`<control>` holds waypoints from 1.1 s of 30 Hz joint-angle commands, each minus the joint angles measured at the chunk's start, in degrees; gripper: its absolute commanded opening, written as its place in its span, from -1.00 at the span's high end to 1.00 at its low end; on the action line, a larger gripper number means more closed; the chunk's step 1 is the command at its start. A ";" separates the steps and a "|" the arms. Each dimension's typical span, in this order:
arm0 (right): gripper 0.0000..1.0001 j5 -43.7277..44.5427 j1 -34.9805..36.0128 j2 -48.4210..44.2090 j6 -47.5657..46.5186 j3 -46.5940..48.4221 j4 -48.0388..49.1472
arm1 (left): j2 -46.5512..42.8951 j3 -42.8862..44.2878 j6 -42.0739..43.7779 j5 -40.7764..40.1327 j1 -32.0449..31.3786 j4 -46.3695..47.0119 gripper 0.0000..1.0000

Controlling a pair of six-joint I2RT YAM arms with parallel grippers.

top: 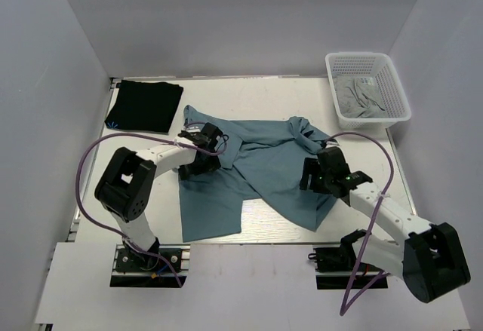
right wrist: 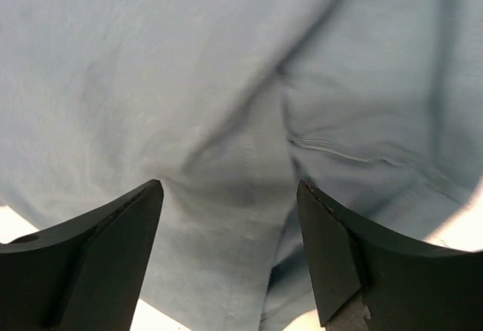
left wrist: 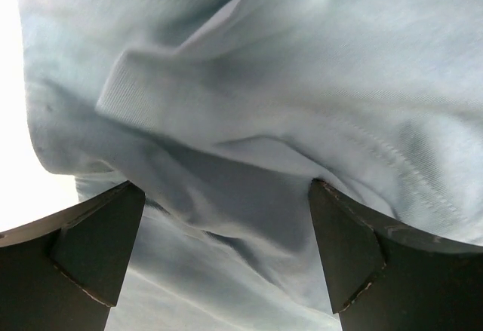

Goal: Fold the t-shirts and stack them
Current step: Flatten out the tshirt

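The black shirt [top: 143, 105] is lying folded in the far left corner — the blue shirt [top: 264, 169] is lying crumpled in the middle, the left gripper [left wrist: 226, 188] and right gripper [right wrist: 228, 188] hanging over it, fingers apart, so its folding and stacking are waiting

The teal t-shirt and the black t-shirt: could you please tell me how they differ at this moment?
The teal t-shirt lies spread out and rumpled mid-table; the black t-shirt is folded into a neat rectangle at the far left corner. The left hand and right hand are open at the teal t-shirt; neither touches the black t-shirt. Both are plain cloth on the table.
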 commanded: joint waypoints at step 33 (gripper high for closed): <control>1.00 15.99 -0.17 26.03 3.76 41.05 -6.27 | -12.46 -17.85 2.32 3.69 -0.40 7.03 -1.00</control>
